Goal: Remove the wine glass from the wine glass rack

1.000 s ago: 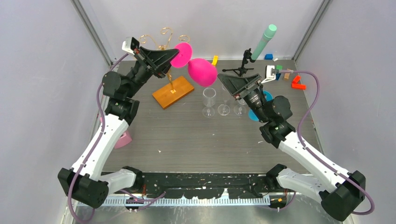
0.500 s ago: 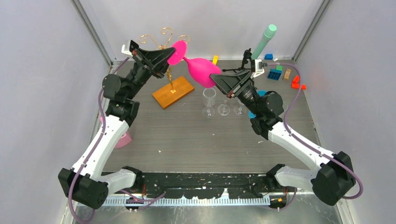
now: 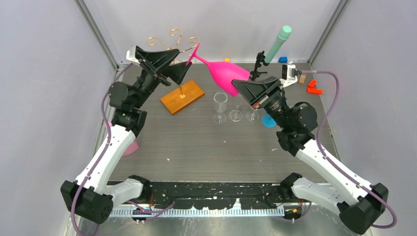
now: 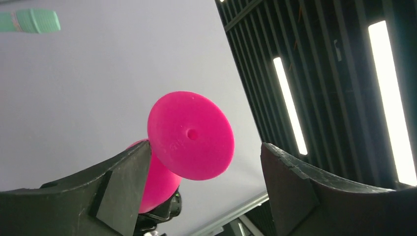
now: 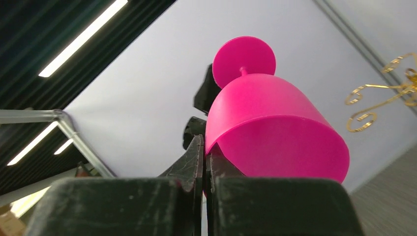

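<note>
Wine glass tipped flatter | opaque pink | right fingers pinching rim

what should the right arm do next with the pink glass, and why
Probably lower the glass toward bare table, away from the rack. The right gripper is shut on the bowl's rim, and the glass hangs tilted in the air, apart from the rack's gold arms. The left gripper is open around the foot without touching it, so nothing seems to hold it back.
</note>
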`<act>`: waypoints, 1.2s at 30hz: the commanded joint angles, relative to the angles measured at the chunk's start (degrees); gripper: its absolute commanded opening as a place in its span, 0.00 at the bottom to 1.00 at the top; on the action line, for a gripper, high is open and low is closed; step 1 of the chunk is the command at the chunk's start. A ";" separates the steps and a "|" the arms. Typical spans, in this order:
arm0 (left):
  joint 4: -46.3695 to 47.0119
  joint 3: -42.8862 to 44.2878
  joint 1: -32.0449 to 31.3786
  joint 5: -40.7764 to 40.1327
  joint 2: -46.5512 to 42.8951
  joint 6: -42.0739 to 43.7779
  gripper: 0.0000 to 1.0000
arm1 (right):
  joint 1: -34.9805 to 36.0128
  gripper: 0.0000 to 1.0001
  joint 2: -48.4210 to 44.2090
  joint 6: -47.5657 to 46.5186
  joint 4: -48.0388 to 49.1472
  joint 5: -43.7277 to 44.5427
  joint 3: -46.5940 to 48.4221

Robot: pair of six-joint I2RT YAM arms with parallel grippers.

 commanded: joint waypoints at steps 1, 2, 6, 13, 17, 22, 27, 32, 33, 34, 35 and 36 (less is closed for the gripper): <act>-1.87 0.16 0.00 1.50 -4.03 9.85 0.86 | -0.09 0.00 -6.28 -12.23 -21.10 5.50 4.48; -3.81 0.19 0.06 2.46 -4.51 12.41 0.88 | -0.09 0.00 -6.84 -13.77 -24.95 5.97 6.36; -12.25 1.24 1.98 10.16 -5.65 22.20 0.92 | -0.09 0.00 -8.51 -24.30 -47.70 4.74 13.12; -41.33 11.46 5.55 21.36 -5.96 49.93 0.98 | -0.13 0.00 -6.71 -39.65 -76.26 -4.51 21.44; -60.75 17.75 5.56 11.18 -7.89 67.54 1.00 | -0.09 0.00 -4.61 -45.72 -87.52 -3.52 25.23; -68.69 19.01 5.55 1.95 -10.83 76.88 1.00 | -0.08 0.00 -1.96 -51.63 -101.51 2.87 28.57; -72.13 19.20 5.56 -0.42 -11.16 80.95 1.00 | -0.15 0.00 1.34 -52.86 -113.41 12.24 26.56; -73.55 19.29 5.55 -1.03 -10.48 82.55 1.00 | -0.13 0.00 3.53 -48.93 -117.00 26.18 22.93; -73.48 19.14 5.55 -0.94 -10.36 82.63 1.00 | -0.36 0.00 3.77 -47.84 -117.06 27.58 22.02; -73.39 18.96 5.56 -0.83 -10.28 82.64 1.00 | -0.71 0.00 4.03 -47.26 -117.14 30.03 21.86; -73.42 18.84 5.56 -0.81 -10.25 82.76 1.00 | -1.76 0.00 4.53 -46.65 -117.18 30.91 21.69; -73.50 18.85 5.56 -0.93 -10.22 83.00 1.00 | -2.73 0.00 4.76 -46.49 -117.20 32.27 21.58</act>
